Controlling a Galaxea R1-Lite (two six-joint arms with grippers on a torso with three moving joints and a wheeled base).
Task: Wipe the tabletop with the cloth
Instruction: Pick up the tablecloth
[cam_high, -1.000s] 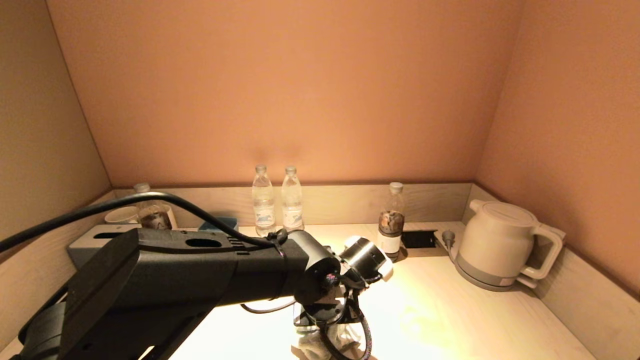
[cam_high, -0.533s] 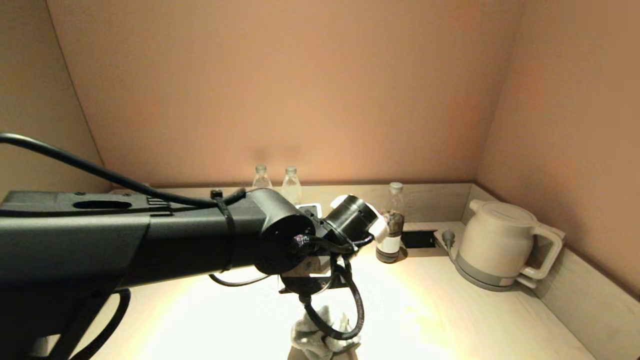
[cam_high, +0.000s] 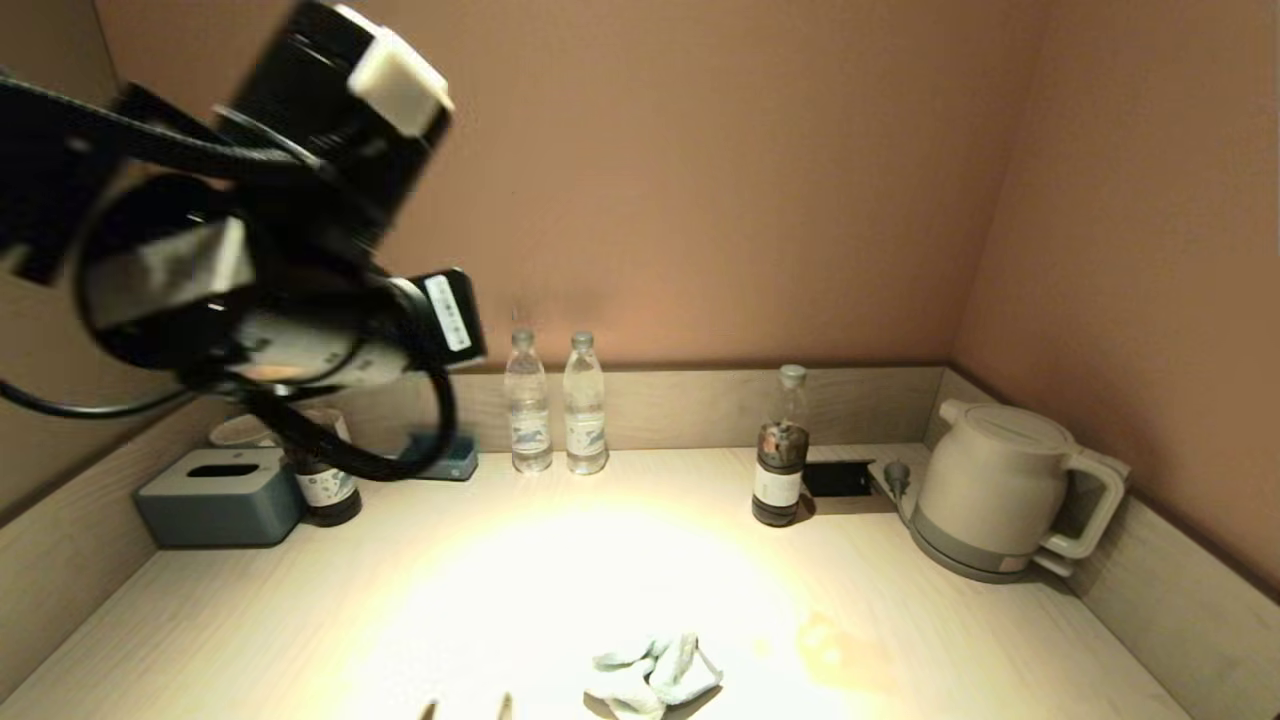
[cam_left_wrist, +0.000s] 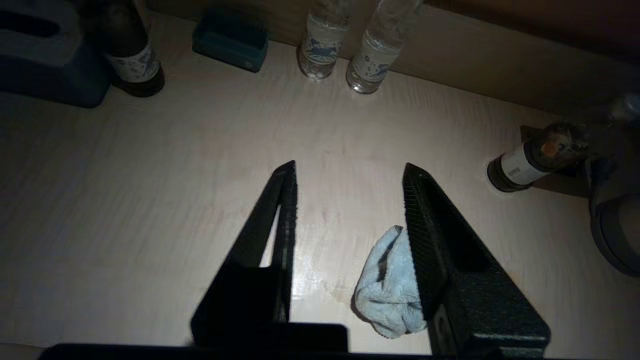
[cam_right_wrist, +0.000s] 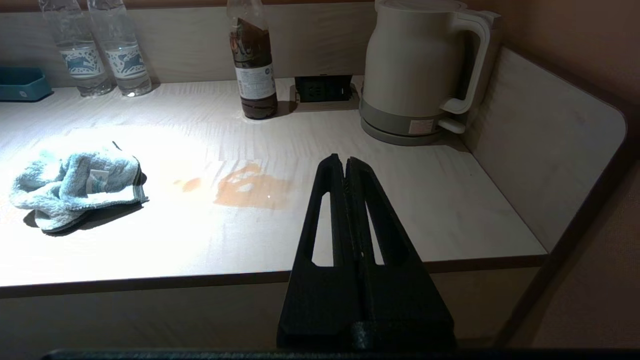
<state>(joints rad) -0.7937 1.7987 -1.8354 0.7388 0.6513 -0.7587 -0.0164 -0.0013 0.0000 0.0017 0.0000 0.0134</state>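
Observation:
The light-blue cloth (cam_high: 655, 675) lies crumpled and free on the pale wooden tabletop (cam_high: 600, 560) near its front edge. It also shows in the left wrist view (cam_left_wrist: 390, 290) and the right wrist view (cam_right_wrist: 75, 182). An orange-brown spill stain (cam_right_wrist: 250, 187) sits on the tabletop just right of the cloth. My left arm (cam_high: 260, 260) is raised high at the upper left. My left gripper (cam_left_wrist: 350, 170) is open and empty, well above the table and the cloth. My right gripper (cam_right_wrist: 345, 160) is shut and empty, held well above table height at the table's front edge.
A white kettle (cam_high: 1010, 490) stands at the back right, beside a socket (cam_high: 838, 478) and a dark bottle (cam_high: 780, 460). Two water bottles (cam_high: 555, 405) stand at the back. A grey tissue box (cam_high: 215, 495), another dark bottle (cam_high: 325, 490) and a blue tray (cam_high: 445, 460) are at the back left.
My left arm has lifted off the cloth and swung up and to the left. The cloth has been let go and stays on the table near the front edge.

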